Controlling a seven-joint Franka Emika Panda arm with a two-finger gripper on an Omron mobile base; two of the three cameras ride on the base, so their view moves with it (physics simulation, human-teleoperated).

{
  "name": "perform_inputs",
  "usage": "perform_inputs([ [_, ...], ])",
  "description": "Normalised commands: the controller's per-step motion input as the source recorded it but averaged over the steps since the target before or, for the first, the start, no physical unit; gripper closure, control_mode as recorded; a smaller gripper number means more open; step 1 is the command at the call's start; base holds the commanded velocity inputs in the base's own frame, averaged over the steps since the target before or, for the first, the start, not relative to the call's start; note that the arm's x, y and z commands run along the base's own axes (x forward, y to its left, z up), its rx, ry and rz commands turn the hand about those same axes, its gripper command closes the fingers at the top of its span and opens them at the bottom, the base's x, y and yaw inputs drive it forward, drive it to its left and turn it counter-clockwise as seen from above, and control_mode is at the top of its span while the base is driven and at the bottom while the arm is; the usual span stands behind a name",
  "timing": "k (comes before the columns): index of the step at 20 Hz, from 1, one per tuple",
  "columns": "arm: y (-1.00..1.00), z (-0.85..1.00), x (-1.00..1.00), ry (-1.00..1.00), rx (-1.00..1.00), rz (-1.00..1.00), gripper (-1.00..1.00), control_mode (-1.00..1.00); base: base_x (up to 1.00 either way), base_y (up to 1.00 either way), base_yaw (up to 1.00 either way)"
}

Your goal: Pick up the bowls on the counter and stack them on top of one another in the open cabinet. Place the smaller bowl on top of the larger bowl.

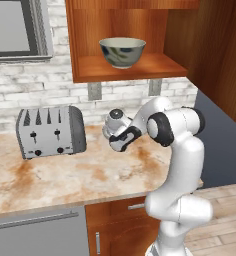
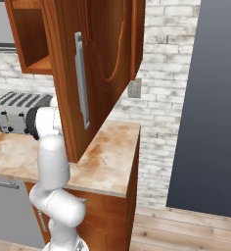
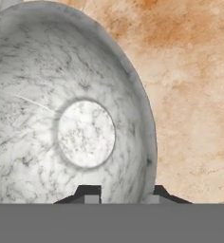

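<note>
Larger bowl [image 1: 122, 51] upright on the shelf of the open cabinet [image 1: 85, 40], well above the bench [image 1: 65, 175], blotched outside facing the camera. Smaller bowl [image 3: 61, 114] down on the bench, near the back wall and right of the toaster [image 1: 51, 131]; in the left base view seen as a pale round shape [image 1: 115, 120] just beyond the arm's wrist. In the hand view, pale veined inside with a lighter round bottom, rim curving down on the right against the rust-veined bench [image 3: 194, 95].

Fingers [image 3: 122, 195] set astride the bowl's near-right rim, one tip [image 3: 88, 194] inside the bowl, the other [image 3: 160, 194] outside over the bench. Wide apart about the wall, not yet gripping it. Bowl looking level, close to or on the bench.

Open cabinet door [image 2: 88, 73] with a long metal handle large in the right base view, toaster [image 2: 19, 110] partly behind the arm.
</note>
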Motion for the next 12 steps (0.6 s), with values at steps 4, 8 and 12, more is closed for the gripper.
perform_inputs([
  [4, 0.06, 0.07, -0.33, 0.00, 0.01, -0.04, 1.00, -1.00, 0.00, 0.00, 0.00],
  [8, -0.01, 0.23, -0.44, 0.02, 0.08, -0.06, 1.00, -1.00, 0.00, 0.00, 0.00],
  [12, -0.04, 0.31, -0.42, 0.04, 0.13, -0.06, 1.00, -1.00, 0.00, 0.00, 0.00],
])
